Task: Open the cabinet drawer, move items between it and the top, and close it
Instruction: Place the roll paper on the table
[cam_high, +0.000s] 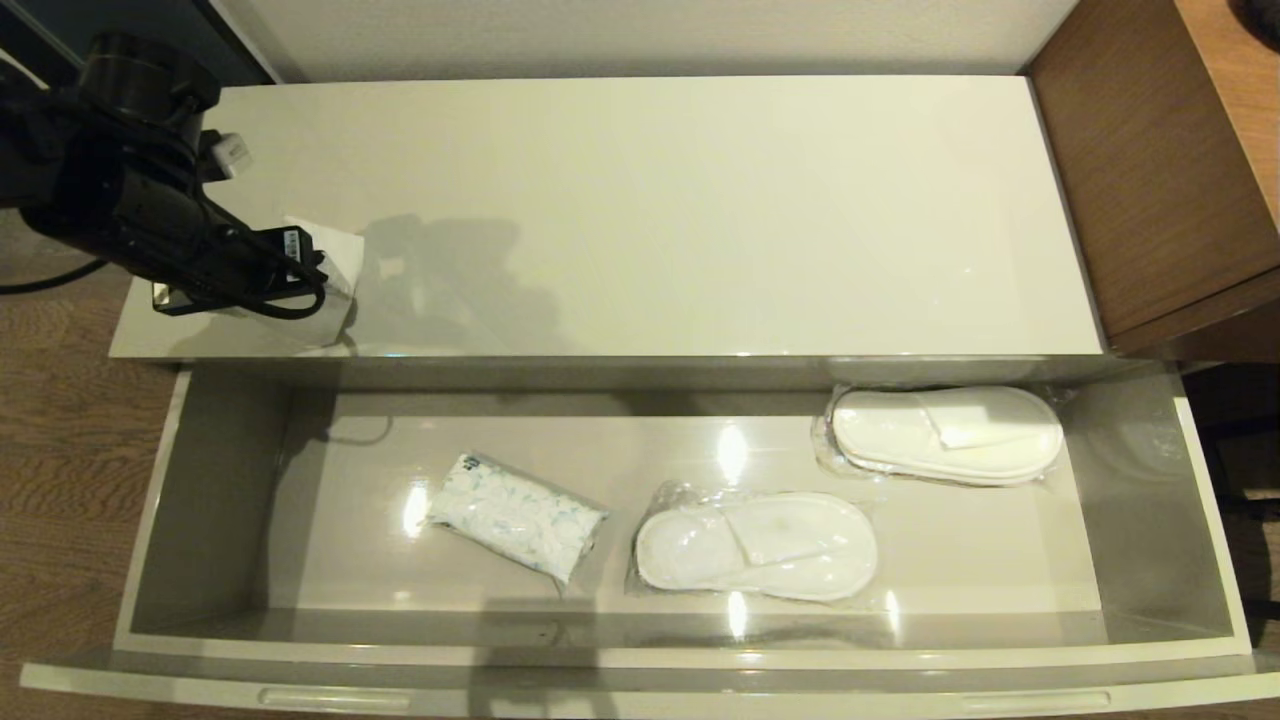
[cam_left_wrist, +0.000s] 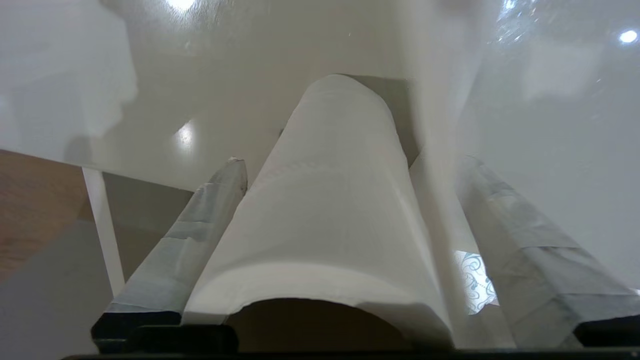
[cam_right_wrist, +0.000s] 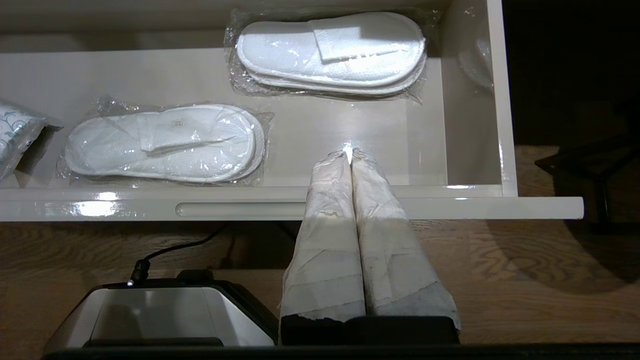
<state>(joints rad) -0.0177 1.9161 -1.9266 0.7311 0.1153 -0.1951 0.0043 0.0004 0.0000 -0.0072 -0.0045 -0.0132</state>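
Note:
The cabinet drawer is pulled wide open below the top. On the top's front left corner stands a white toilet paper roll, half hidden by my left gripper. From the left wrist the roll fills the space between the spread fingers, with a gap showing at one finger, so the left gripper is open around it. My right gripper is shut and empty, hanging before the drawer's front edge. In the drawer lie a patterned tissue pack and two bagged pairs of white slippers.
A brown wood-grain cabinet adjoins the top on the right. Wooden floor lies left of and before the drawer. My own base sits low in front of the drawer. A loose sheet hangs from the roll beside one finger.

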